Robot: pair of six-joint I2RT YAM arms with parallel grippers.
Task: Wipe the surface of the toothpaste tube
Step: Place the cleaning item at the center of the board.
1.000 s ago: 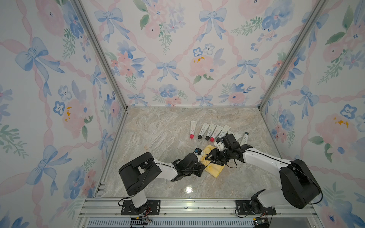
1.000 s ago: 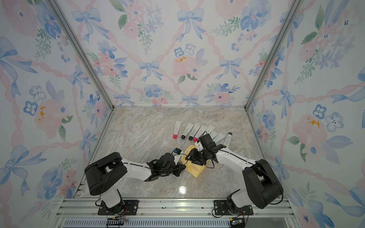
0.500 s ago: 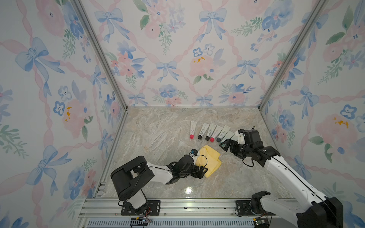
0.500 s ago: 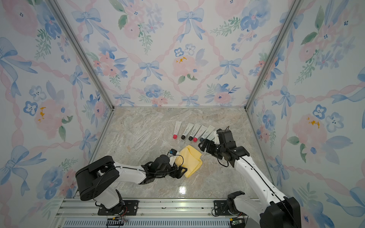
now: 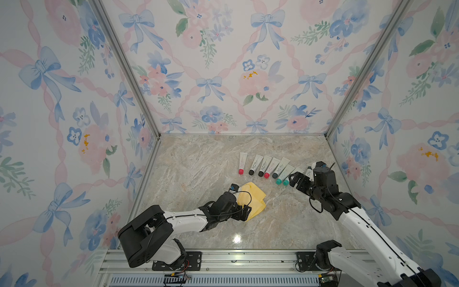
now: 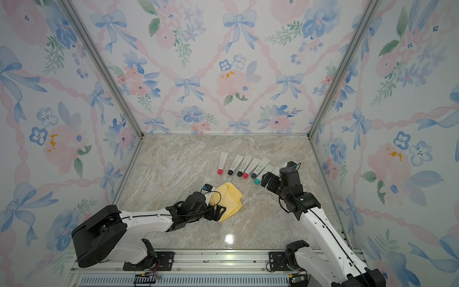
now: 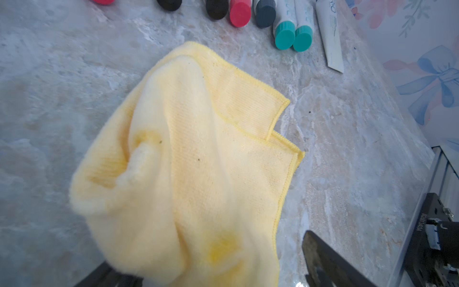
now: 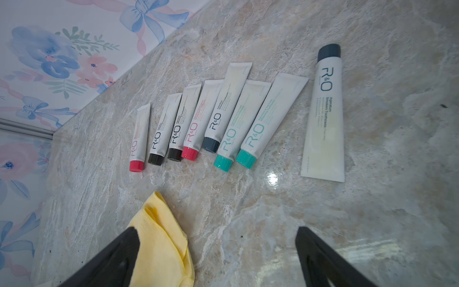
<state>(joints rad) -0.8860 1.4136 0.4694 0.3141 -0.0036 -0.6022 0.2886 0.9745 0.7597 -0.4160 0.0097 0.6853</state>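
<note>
Right gripper [image 8: 218, 229] splayed wide above the marble tabletop [image 8: 372, 198], clamping nothing. Ahead of those jaws and off toward one finger's side, set apart from the rest: toothpaste tube [image 8: 324, 119], the largest, lying flat, slate-grey cap pointing away from the jaws, flat crimped end nearest them. Legible only from the right wrist: "R&O" and "Smokers Toothpaste" down the glossy white body. Farther ahead, toward the other finger's side: row of smaller tubes [image 8: 206, 121], seven, caps toward the jaws in red, black, black, red, slate, teal, teal, each tapering from round cap to flat seal, several touching their neighbours. In a top view, only a sliver of the toothpaste tube [image 5: 309, 172] visible beside the right gripper [image 5: 295, 180], lettering too small to read.

From the left wrist: yellow cloth [image 7: 198, 161] filling the space between and ahead of the jaws of the left gripper [image 7: 218, 273], parted wide, pinching nothing, one finger tucked under a loose fold, the other clear of the fabric. Seen only here: ribbed microfibre weave, stitched hem, deeper yellow blotches, tiny dark specks. In both top views merely a soft folded shape, yellow cloth [image 5: 252, 198] touching the tips of the left gripper [image 5: 244, 213].
</note>
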